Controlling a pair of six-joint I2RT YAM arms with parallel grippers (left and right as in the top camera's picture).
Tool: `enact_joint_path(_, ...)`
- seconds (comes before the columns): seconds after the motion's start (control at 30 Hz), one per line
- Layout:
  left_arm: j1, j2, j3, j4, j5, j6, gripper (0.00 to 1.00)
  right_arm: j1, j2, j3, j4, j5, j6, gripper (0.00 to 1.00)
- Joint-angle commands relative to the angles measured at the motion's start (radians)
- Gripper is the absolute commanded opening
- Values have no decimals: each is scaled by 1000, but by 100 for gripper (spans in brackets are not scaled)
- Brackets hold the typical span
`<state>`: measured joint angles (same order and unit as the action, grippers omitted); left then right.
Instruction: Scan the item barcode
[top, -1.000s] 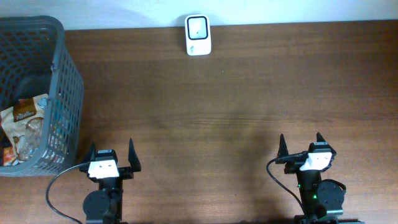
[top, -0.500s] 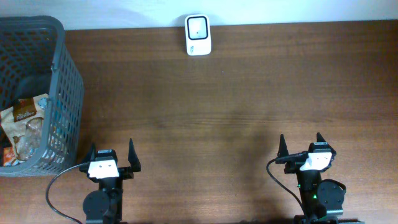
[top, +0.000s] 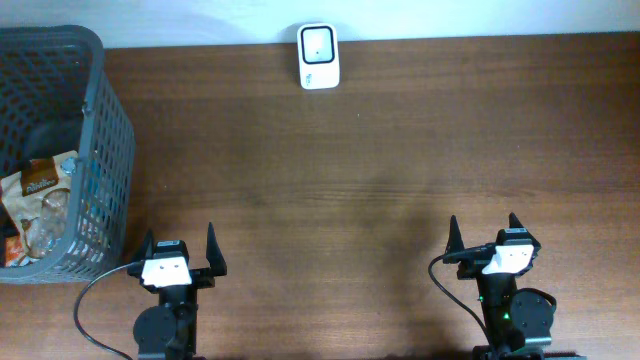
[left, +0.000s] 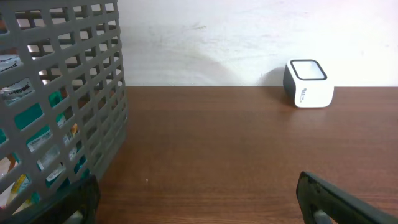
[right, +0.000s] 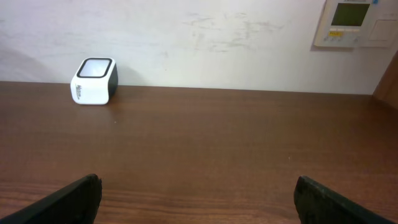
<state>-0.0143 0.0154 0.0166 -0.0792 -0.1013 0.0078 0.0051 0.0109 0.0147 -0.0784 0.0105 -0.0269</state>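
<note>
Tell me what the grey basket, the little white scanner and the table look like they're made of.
Basket: likely moulded plastic, matte grey, judging by its open lattice walls and thick rim.
Scanner: probably hard plastic, a smooth white shell with a dark-framed window.
Table: wood or wood-look laminate, dark brown with a soft sheen; grain streaks show, but which it is stays open.

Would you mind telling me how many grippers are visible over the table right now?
2. The left gripper sits at the near edge by the basket; the right gripper at the near edge on the other side. Both stand open, empty.
</note>
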Motion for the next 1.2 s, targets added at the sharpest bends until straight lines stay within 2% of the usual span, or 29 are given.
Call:
enact_joint_path(0.0, 5, -8, -8, 2, 18, 19, 99, -6, -8, -9, -3, 2, -2, 98)
enact_joint_path(0.8, 4, -8, -7, 26, 31, 18, 99, -6, -8, -9, -3, 2, -2, 99)
enact_joint_path(0.9, 4, -8, -7, 131, 270, 7, 99, -6, -8, -9, -3, 2, -2, 98)
enact_joint_path(0.97, 4, -8, -8, 316, 460, 8, 99, -6, -8, -9, -3, 2, -2, 98)
enact_joint_path(1.07, 4, -8, -7, 579, 526, 8, 99, -6, -8, -9, -3, 2, -2, 98)
enact_joint_path(1.17, 4, -8, 19, 715, 526, 8, 99, -6, -8, -9, -3, 2, -2, 98)
